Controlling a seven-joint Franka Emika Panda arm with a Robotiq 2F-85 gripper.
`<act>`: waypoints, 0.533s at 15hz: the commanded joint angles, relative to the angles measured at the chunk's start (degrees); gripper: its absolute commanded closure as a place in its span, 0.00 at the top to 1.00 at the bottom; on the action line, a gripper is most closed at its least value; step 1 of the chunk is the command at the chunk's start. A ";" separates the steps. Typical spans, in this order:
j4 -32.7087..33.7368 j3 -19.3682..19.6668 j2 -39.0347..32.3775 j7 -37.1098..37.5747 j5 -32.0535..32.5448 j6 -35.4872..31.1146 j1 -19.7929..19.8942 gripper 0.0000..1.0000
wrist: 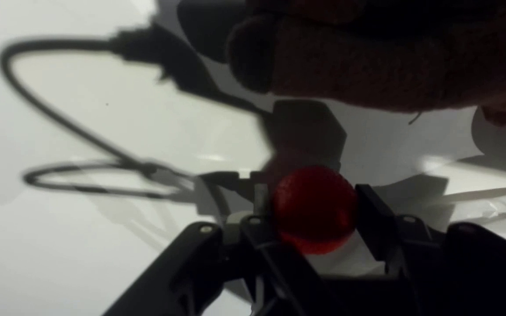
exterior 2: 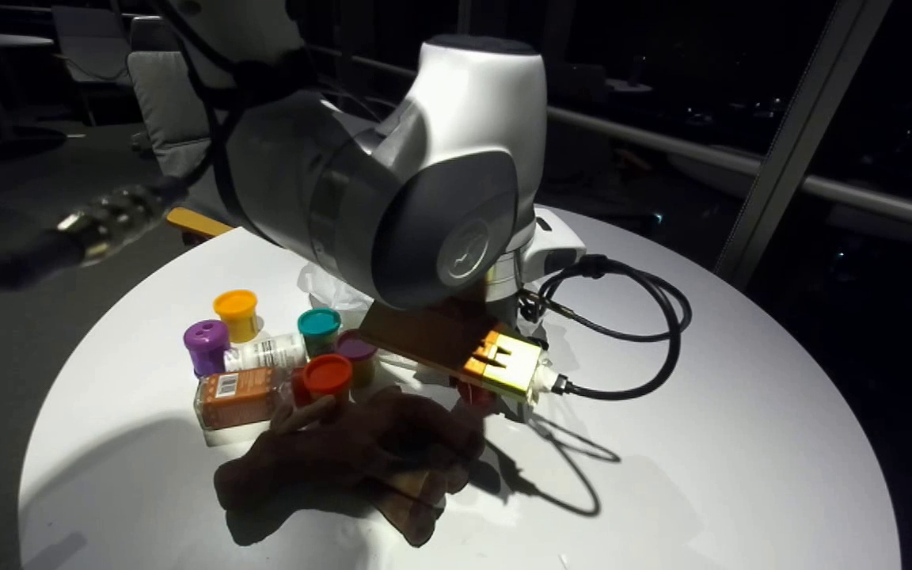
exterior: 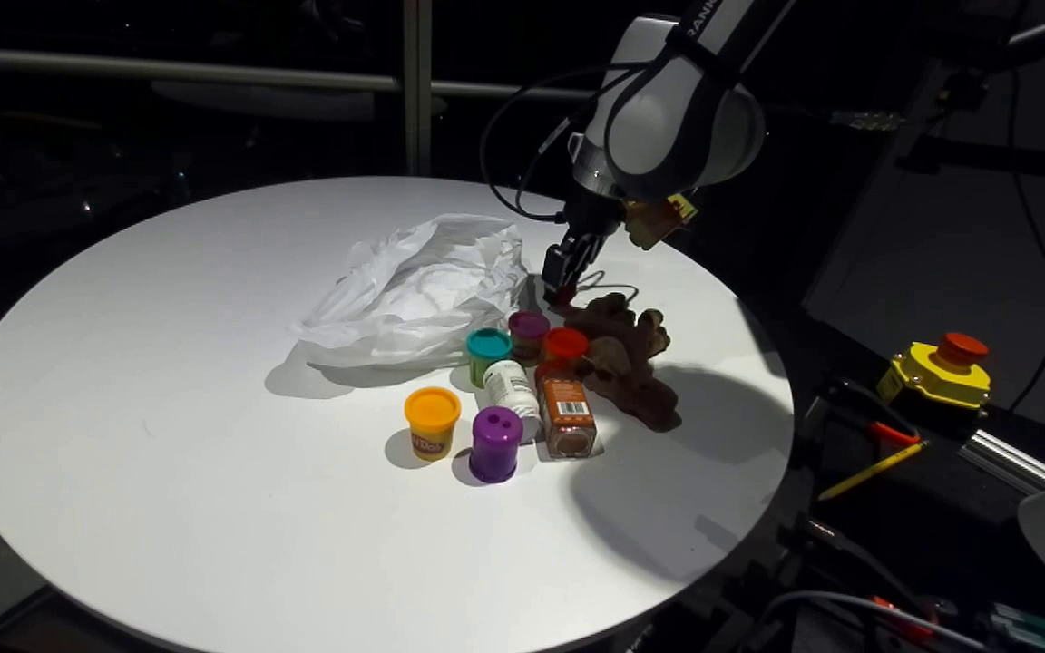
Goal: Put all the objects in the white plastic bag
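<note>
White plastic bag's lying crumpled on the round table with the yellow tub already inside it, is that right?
Not quite: the yellow tub isn't inside the white plastic bag; it stands on the round table, apart from the bag, as both exterior views show. The bag does lie crumpled on the table.

Office-like space: chairs (exterior 2: pixel 167 107), round table (exterior: pixel 214 508)

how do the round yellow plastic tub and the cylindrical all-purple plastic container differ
The round yellow plastic tub has a flat lid; the cylindrical all-purple plastic container has a rounded top with two dark holes. The tub carries printed lettering; the container's visible side looks plain. Both stand upright on the white table.
</note>
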State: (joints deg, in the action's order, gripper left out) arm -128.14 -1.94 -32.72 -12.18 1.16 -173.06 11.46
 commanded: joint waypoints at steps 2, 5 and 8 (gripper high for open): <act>-0.06 1.57 9.20 2.21 0.57 2.50 -2.07 0.25; 3.96 -1.34 10.83 3.38 -1.44 2.70 -2.72 0.25; 8.06 -2.15 7.45 5.60 -2.16 1.44 -5.27 0.25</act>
State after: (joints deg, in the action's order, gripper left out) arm -124.07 -3.64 -22.05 -8.70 0.20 -171.22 8.44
